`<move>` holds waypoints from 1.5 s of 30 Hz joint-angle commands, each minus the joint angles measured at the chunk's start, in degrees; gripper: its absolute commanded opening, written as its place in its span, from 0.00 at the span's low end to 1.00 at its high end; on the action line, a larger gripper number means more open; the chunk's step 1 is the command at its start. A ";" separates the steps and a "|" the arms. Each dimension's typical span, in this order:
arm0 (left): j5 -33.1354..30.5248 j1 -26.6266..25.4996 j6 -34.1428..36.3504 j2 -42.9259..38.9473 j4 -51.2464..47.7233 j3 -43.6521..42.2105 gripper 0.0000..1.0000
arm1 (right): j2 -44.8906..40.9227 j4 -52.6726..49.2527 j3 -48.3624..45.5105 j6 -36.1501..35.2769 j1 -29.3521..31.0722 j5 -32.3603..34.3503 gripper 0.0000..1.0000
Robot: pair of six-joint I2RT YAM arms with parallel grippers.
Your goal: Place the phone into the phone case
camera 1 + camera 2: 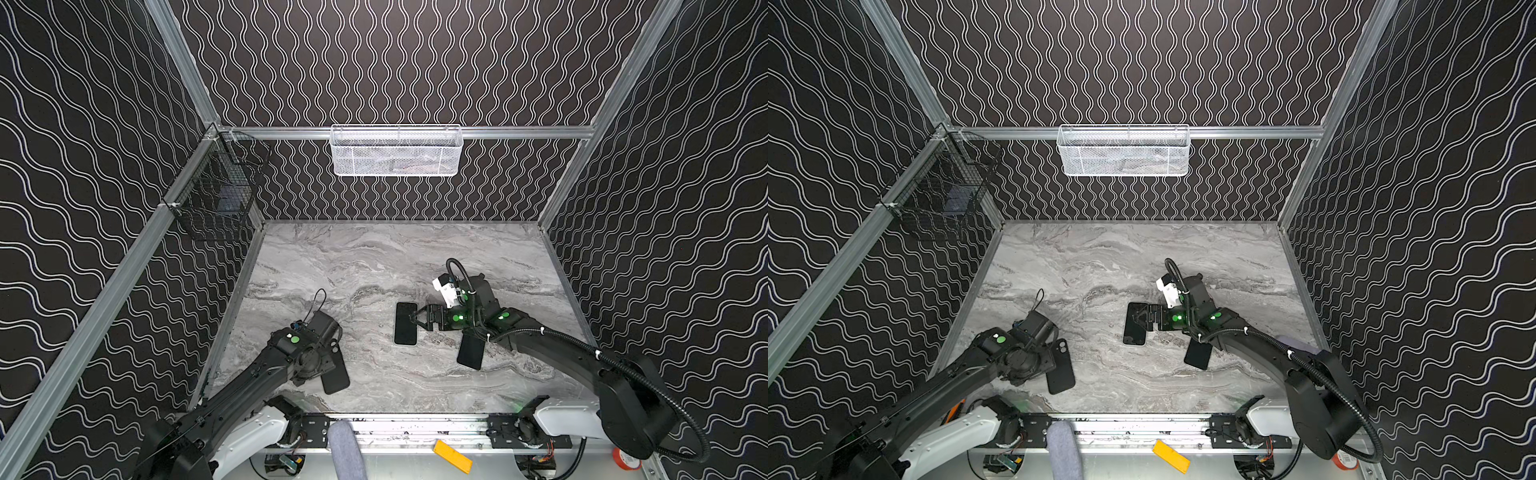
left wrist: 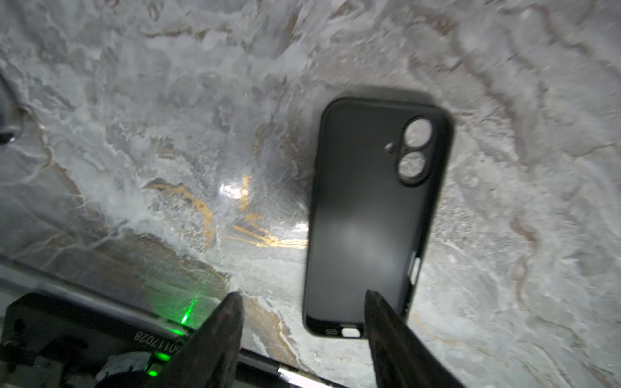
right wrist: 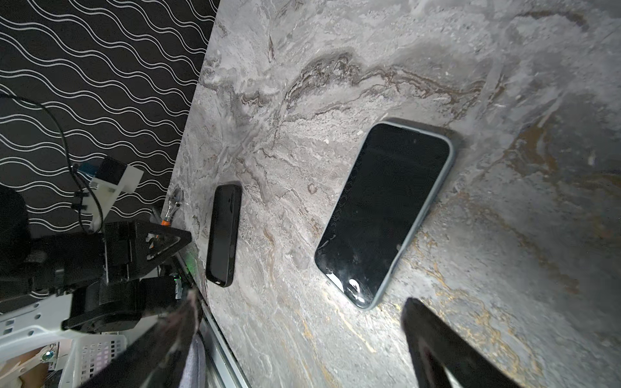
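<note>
Insertion not yet begun: the phone point(image 1: 403, 337) lies screen-up on the tabletop point(image 1: 353, 257), well apart from the empty phone case point(image 2: 369, 201), above which are the parted, ungripping left jaws, while the right jaws, wide and empty, hover at the phone; lifting and seating are left.

Both top views overhead, whole table point(image 1: 374, 257); wrist views close, downward.

White mesh basket point(image 1: 395, 163), black wire basket point(image 1: 210, 195), tabletop point(image 1: 374, 266)
</note>
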 commanded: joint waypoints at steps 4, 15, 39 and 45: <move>2.01 -0.15 -1.14 3.81 4.58 -1.99 0.50 | 0.34 1.59 -0.96 -0.98 0.10 0.06 0.98; 0.59 -0.90 0.11 9.69 9.69 -0.75 0.45 | 0.57 0.59 -0.10 -1.16 0.06 0.00 0.98; 5.09 -3.90 -8.10 15.10 11.24 1.63 0.45 | -5.50 -2.86 0.45 -2.02 -0.03 1.63 0.99; 3.53 -7.39 -8.96 16.66 11.67 5.85 0.45 | -4.75 -2.80 0.82 -1.93 -0.01 1.06 0.99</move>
